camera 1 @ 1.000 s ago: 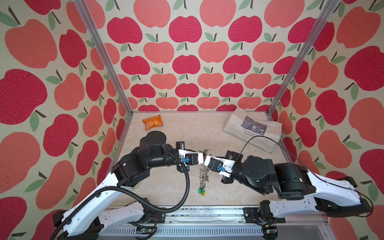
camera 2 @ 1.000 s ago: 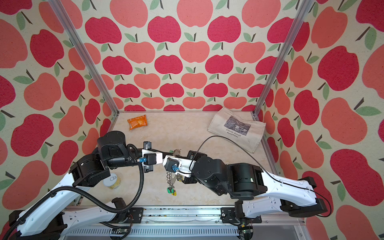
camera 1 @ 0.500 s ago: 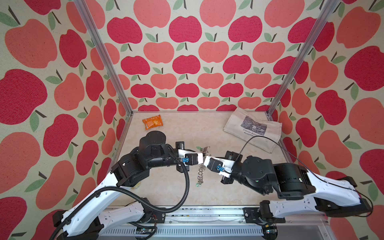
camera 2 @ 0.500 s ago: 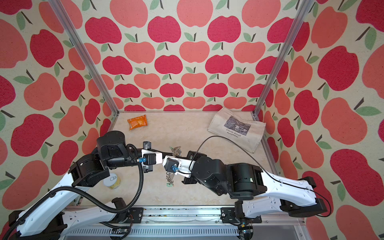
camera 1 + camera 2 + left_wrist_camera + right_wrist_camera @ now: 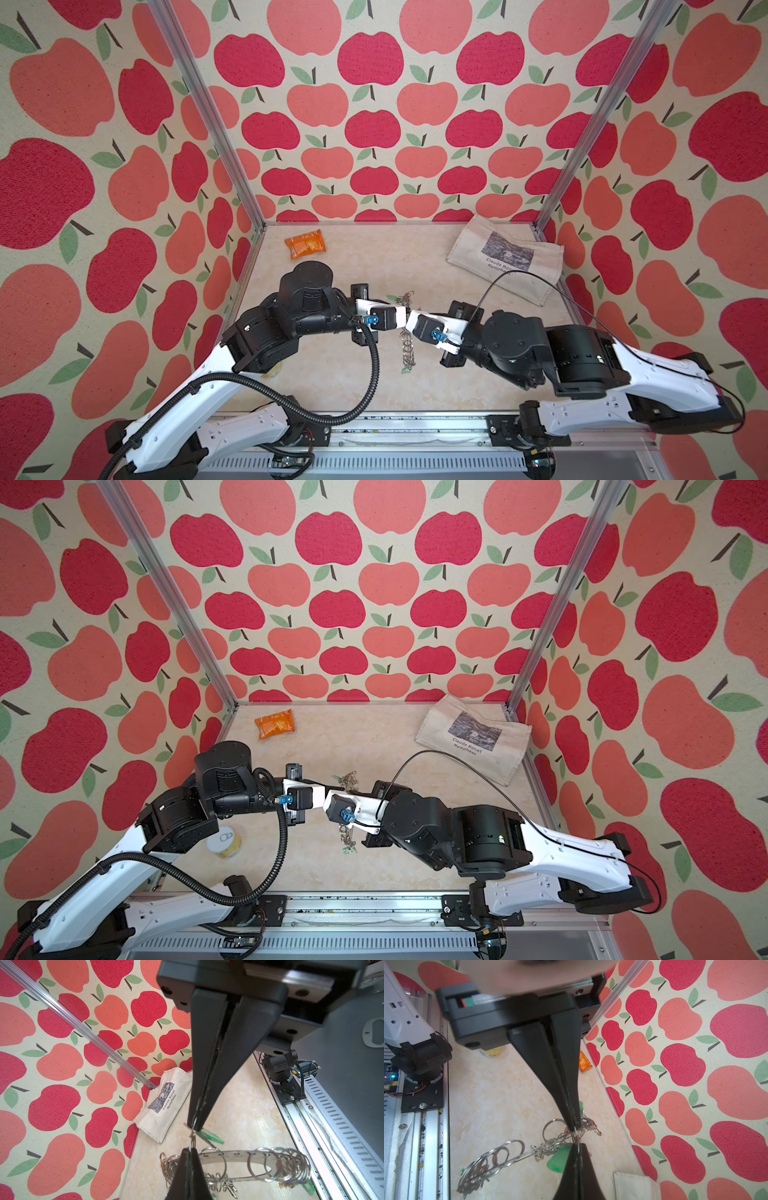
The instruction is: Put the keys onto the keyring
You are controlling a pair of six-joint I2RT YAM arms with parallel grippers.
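Keyring (image 5: 234, 1156) central, packet (image 5: 305, 245), bag (image 5: 505, 257) behind, can (image 5: 224, 842) nearer

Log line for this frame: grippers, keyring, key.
left gripper: shut on wire ring | right gripper: shut on same wire ring | keyring: on edge, hanging below tips | green-tagged key: beside tips

Quick headcount. Two grippers: left (image 5: 194, 1125) and right (image 5: 575, 1128). One keyring (image 5: 232, 1156), dead centre of the floor in both top views. The wire rings (image 5: 280, 1164) on it are too tangled to count properly, but it's more than ten for sure. Green tags (image 5: 559, 1159): three in the right wrist view, only two in the left wrist one. One key (image 5: 185, 1124) I can actually make out, the rest are lost in the clump. Then one packet (image 5: 305, 245) at 11 o'clock, one bag (image 5: 505, 257) at 2 o'clock and one can (image 5: 224, 843) at 8 o'clock.
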